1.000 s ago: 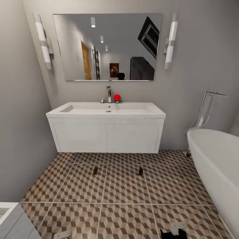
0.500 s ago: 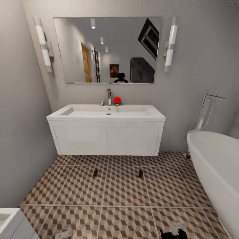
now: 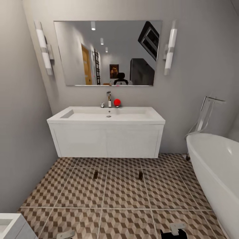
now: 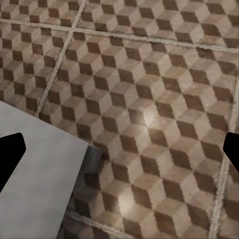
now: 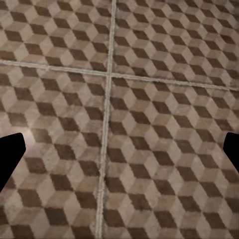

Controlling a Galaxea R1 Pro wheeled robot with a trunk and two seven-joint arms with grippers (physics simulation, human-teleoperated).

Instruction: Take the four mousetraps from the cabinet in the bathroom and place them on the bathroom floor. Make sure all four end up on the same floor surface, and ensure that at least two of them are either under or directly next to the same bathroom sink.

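Observation:
Two mousetraps lie on the bathroom floor (image 3: 122, 199) in front of the white wall-hung sink (image 3: 106, 116): one small brown board (image 3: 95, 175) to the left and another (image 3: 140, 175) to the right, both about one tile out from the sink's front. My left gripper (image 4: 119, 152) is open over bare patterned tiles, beside a grey-white corner (image 4: 40, 174). Open too is my right gripper (image 5: 119, 149), with only tiles between its fingers. Parts of both arms (image 3: 64, 235) (image 3: 175, 229) show at the head view's lower edge. The cabinet is in view.
A white bathtub (image 3: 215, 172) with a floor-standing chrome tap (image 3: 205, 114) takes up the right side. A white unit's corner (image 3: 10, 227) sits at the lower left. A mirror (image 3: 108, 53) hangs above the sink, with a red ball (image 3: 117, 102) by the faucet.
The whole head view has shifted: sink, mirror and traps sit lower in the picture, and more of the robot's reflection shows in the mirror. The traps themselves have not moved.

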